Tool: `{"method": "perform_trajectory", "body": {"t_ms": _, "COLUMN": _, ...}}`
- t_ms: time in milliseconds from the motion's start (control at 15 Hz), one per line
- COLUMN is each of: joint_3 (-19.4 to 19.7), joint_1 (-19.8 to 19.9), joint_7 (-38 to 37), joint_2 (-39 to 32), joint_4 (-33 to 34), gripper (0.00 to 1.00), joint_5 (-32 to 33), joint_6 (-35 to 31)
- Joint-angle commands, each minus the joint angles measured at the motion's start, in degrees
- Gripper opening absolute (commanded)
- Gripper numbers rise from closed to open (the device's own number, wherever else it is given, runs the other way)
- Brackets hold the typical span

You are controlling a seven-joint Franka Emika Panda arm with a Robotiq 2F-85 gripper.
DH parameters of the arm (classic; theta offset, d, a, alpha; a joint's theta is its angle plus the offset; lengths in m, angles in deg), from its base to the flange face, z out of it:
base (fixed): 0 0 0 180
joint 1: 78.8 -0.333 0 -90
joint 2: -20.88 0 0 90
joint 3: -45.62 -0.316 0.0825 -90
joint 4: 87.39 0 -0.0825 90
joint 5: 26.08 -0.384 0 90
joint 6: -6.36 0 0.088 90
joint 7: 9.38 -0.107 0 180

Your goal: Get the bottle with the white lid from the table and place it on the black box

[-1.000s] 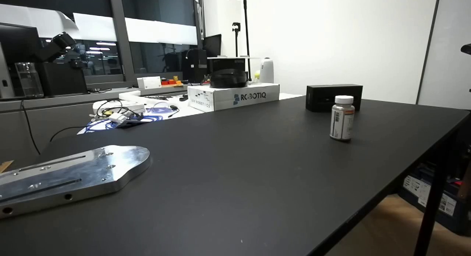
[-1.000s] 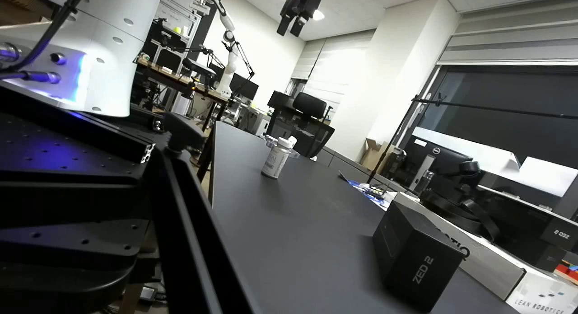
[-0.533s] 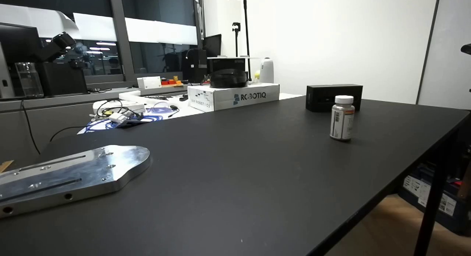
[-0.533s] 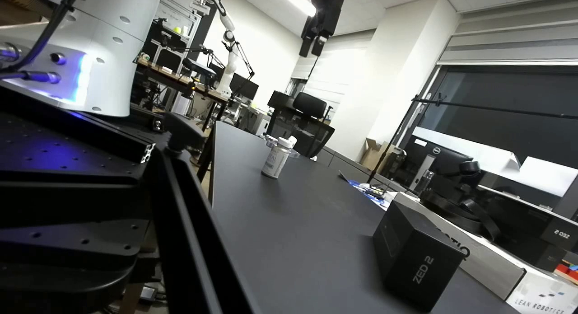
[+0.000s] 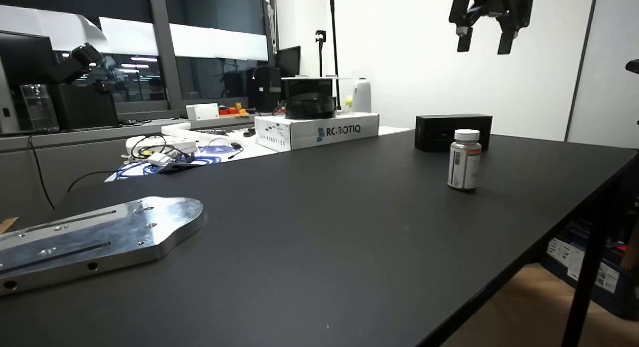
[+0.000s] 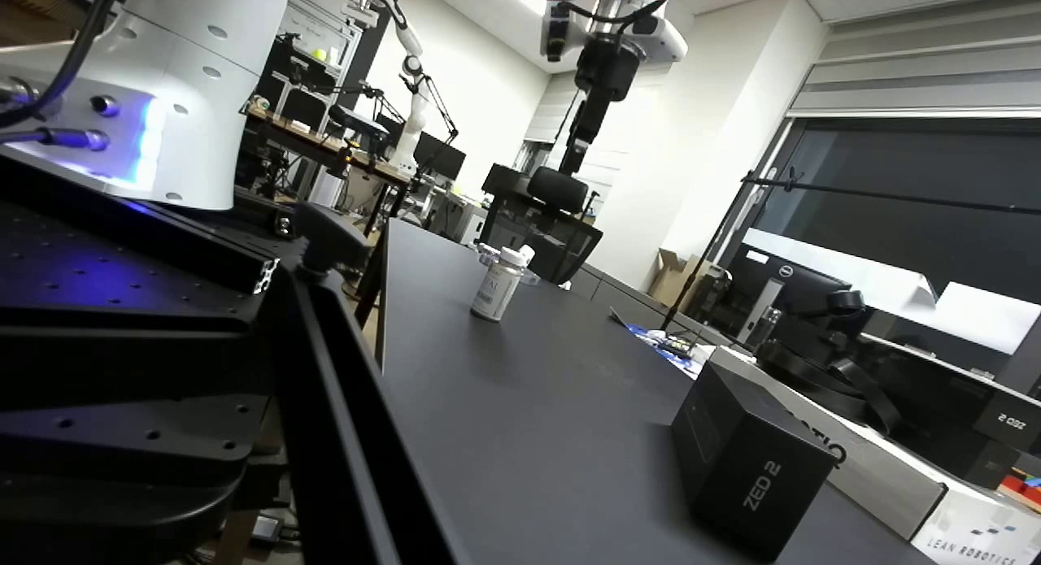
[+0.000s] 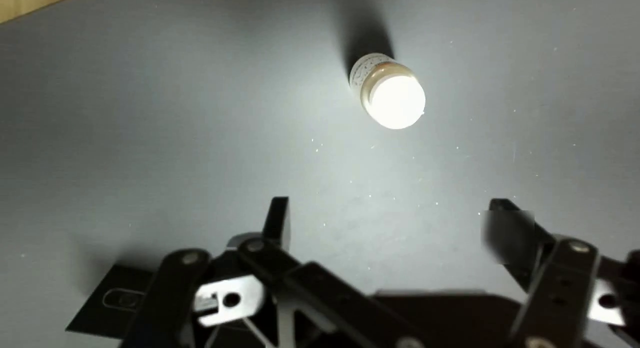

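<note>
The bottle (image 5: 463,163) is up on its base on the worktop (image 5: 309,232), white lid (image 7: 397,102) blazing bright in the wrist view, and nothing has hold of it! High above, the jaws are spread wide, pinching nothing, well apart from the bottle in both exterior views. So the tally: no grasp, no lift, no placing; by my reading this is the reaching stage, the very front end of the job. And the target? The box (image 6: 748,459) sits on that same worktop, well apart from the bottle in an exterior view, with no bottle on top of it; in the wrist view what looks like the box peeks out at lower left, partly hidden behind the jaws. Now look at the line-up: in that wrist view the bottle lies out beyond the jaws, roughly level with the middle of the gap side to side, so I'd call for a shift toward it and then a good long descent, one jaw down each side. After that comes everything else: close up, check the hold, lift it clear, carry it across to the box, set it down standing, let go and back away.
</note>
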Motion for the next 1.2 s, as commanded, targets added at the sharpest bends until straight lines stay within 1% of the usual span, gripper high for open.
{"method": "perform_trajectory", "body": {"t_ms": 0, "joint_3": -0.22, "joint_1": -0.35, "joint_7": -6.42, "joint_2": -8.57, "joint_4": 4.31, "gripper": 1.00, "joint_5": 0.53, "joint_6": 0.01}}
{"method": "perform_trajectory", "body": {"t_ms": 400, "joint_3": 0.91, "joint_1": -2.26, "joint_7": -8.94, "joint_2": -16.14, "joint_4": 5.34, "gripper": 1.00, "joint_5": 0.09, "joint_6": -5.58}}
{"method": "perform_trajectory", "body": {"t_ms": 667, "joint_3": 1.39, "joint_1": -3.71, "joint_7": -9.99, "joint_2": -18.33, "joint_4": 4.46, "gripper": 1.00, "joint_5": 0.07, "joint_6": -9.07}}
{"method": "perform_trajectory", "body": {"t_ms": 733, "joint_3": 1.52, "joint_1": -4.21, "joint_7": -8.59, "joint_2": -18.68, "joint_4": 3.80, "gripper": 1.00, "joint_5": -0.49, "joint_6": -11.04}}
{"method": "perform_trajectory", "body": {"t_ms": 933, "joint_3": 1.80, "joint_1": -5.12, "joint_7": -9.39, "joint_2": -20.34, "joint_4": 2.82, "gripper": 1.00, "joint_5": 0.93, "joint_6": -15.76}}
{"method": "perform_trajectory", "body": {"t_ms": 1133, "joint_3": 2.20, "joint_1": -5.98, "joint_7": -10.67, "joint_2": -21.58, "joint_4": 2.01, "gripper": 1.00, "joint_5": 0.57, "joint_6": -17.37}}
